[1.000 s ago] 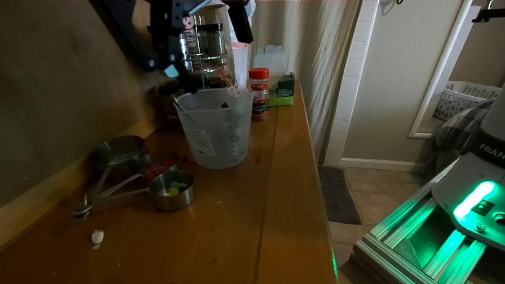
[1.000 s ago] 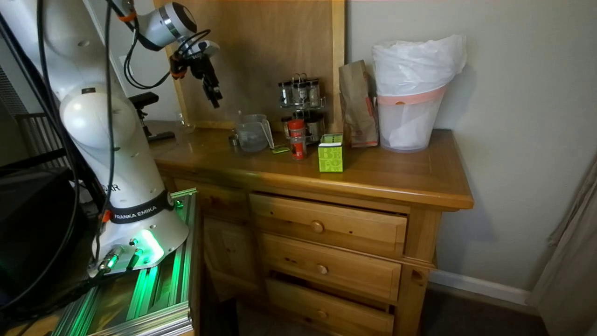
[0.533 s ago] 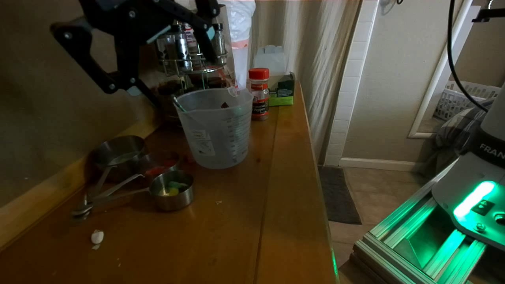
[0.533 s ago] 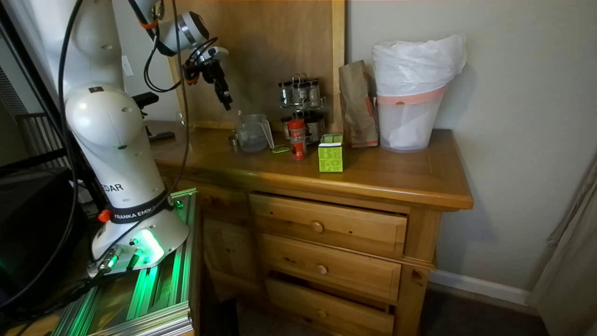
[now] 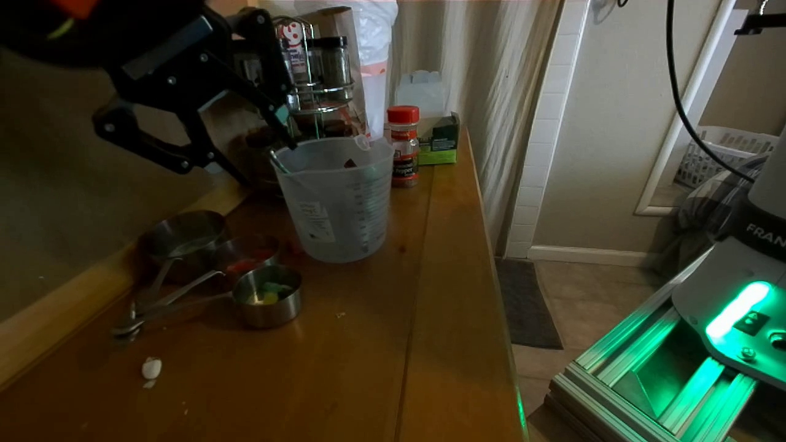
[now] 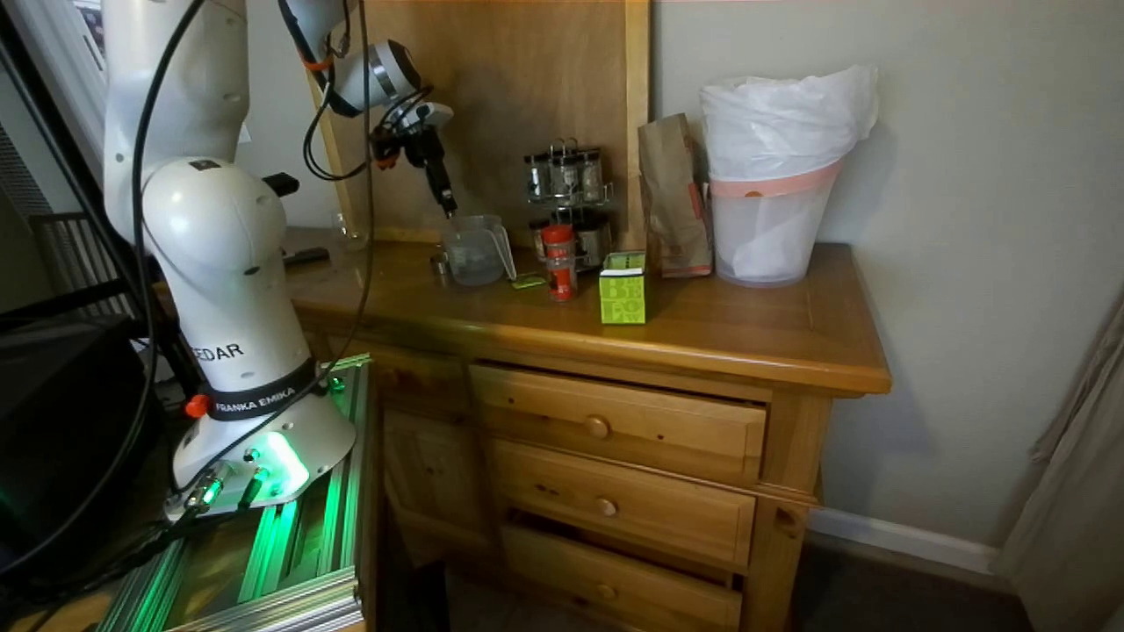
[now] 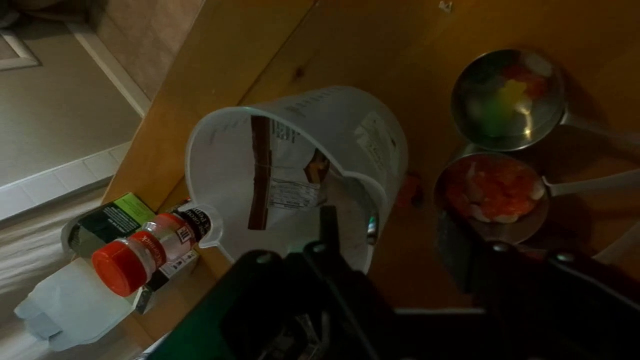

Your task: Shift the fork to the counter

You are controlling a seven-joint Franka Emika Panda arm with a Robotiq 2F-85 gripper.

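Note:
The fork leans inside a clear plastic cup [image 5: 338, 215]. Its silver handle end [image 5: 278, 162] sticks up at the rim; in the wrist view the shiny handle [image 7: 371, 229] lies along the cup's inner wall, its tines not clear. My gripper [image 5: 269, 163] is half open and empty, just above the rim at the handle's side. In the wrist view the gripper [image 7: 387, 217] has one finger over the cup's mouth and the other outside, with the handle between them. The cup stands on the brown wooden counter [image 5: 368, 374], also seen in an exterior view [image 6: 755, 342].
Metal measuring cups [image 5: 268, 304] with colored bits stand beside the cup near the wall. A spice rack [image 6: 566, 189], a red-capped pepper bottle [image 5: 403, 147] and a green box [image 6: 623, 294] stand beyond it. A wrapper [image 7: 285, 175] is in the cup.
My gripper has come down and across toward the cup, and its fingers have turned to stand on either side of the fork handle. It is closing and is now about half open. The cup and fork have not moved.

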